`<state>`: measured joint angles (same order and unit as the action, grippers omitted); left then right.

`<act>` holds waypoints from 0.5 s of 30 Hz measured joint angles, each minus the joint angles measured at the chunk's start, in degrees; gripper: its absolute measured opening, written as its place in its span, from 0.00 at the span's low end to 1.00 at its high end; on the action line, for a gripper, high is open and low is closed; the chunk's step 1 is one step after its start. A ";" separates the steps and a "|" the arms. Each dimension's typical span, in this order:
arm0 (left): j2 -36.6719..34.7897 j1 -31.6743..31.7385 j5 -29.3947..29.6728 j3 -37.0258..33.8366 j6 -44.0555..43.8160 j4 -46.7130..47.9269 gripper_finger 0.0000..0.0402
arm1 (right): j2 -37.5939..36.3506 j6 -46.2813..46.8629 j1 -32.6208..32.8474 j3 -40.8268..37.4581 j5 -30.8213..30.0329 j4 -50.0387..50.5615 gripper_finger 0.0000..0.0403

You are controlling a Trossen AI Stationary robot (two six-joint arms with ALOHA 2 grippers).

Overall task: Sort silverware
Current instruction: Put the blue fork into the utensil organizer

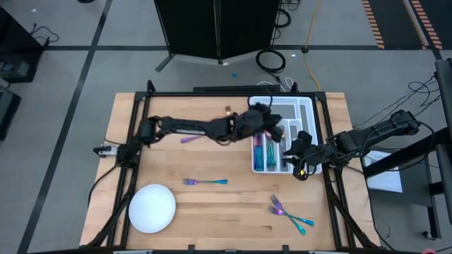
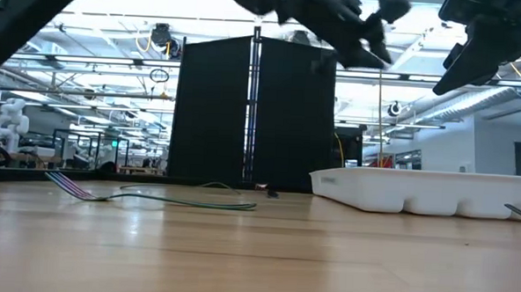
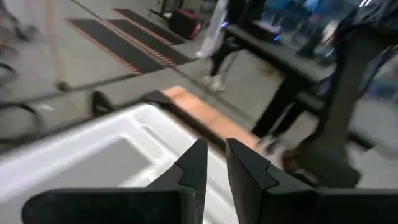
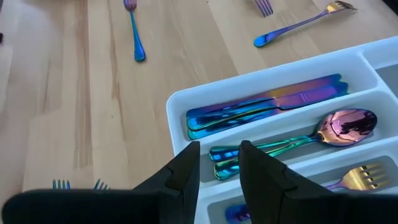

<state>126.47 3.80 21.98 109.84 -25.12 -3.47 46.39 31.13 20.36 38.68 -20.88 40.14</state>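
The white divided tray (image 1: 296, 109) stands at the table's far right. In its compartments lie blue knives (image 4: 267, 102), teal-handled spoons (image 4: 292, 140) and a gold fork (image 4: 354, 177). Loose silverware rests flat on the wood: a fork (image 1: 205, 182) near the middle, two forks (image 1: 282, 209) at the near right, and a purple piece (image 1: 189, 139) under my left arm. My left gripper (image 1: 277, 129) hangs above the tray (image 3: 112, 155), its fingers (image 3: 216, 165) a little apart with nothing between them. My right gripper (image 1: 291, 152) hovers over the tray's near end, open and empty (image 4: 219, 158).
A round white plate (image 1: 152, 208) sits at the near left. Bare wood lies between the plate and the near-right forks. Black frame rails run along the table's left and right edges. In the low view both grippers (image 2: 375, 50) (image 2: 462, 67) hang well above the tabletop.
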 joint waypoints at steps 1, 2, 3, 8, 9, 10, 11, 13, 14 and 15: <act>-1.61 0.16 0.38 0.00 2.11 3.32 0.15 | 0.00 0.37 0.00 0.00 -0.04 0.00 0.24; -3.01 0.36 0.92 0.00 4.19 6.78 0.15 | 0.00 0.65 0.01 0.00 -0.17 0.02 0.24; -4.38 0.54 1.54 0.00 5.83 9.36 0.15 | 0.00 0.89 0.01 0.00 -0.20 0.09 0.24; -12.28 1.07 6.18 -3.94 9.30 19.82 0.15 | 0.00 2.34 0.02 0.00 -0.24 0.15 0.24; -14.01 1.11 6.50 -5.96 9.93 19.25 0.15 | 0.02 2.80 0.02 0.00 -0.25 0.31 0.24; -15.94 1.11 6.58 -8.23 10.62 18.99 0.15 | 0.02 3.28 0.01 0.00 -0.36 0.39 0.24; -17.75 1.13 6.72 -11.03 10.69 18.75 0.15 | 0.06 3.78 0.02 -0.01 -0.77 0.56 0.24; -21.67 0.91 6.74 -17.11 10.66 16.33 0.15 | 0.20 5.24 0.02 -0.50 -1.85 0.55 0.24; -23.64 0.67 6.75 -20.70 10.64 14.61 0.15 | 0.22 5.88 0.02 -0.97 -2.29 0.59 0.24; -25.46 0.35 6.71 -24.04 10.63 12.36 0.15 | 0.35 6.42 0.01 -1.42 -2.85 0.55 0.24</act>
<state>101.01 4.14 28.69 85.80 -14.49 8.90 46.74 37.55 20.37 37.25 -23.73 40.69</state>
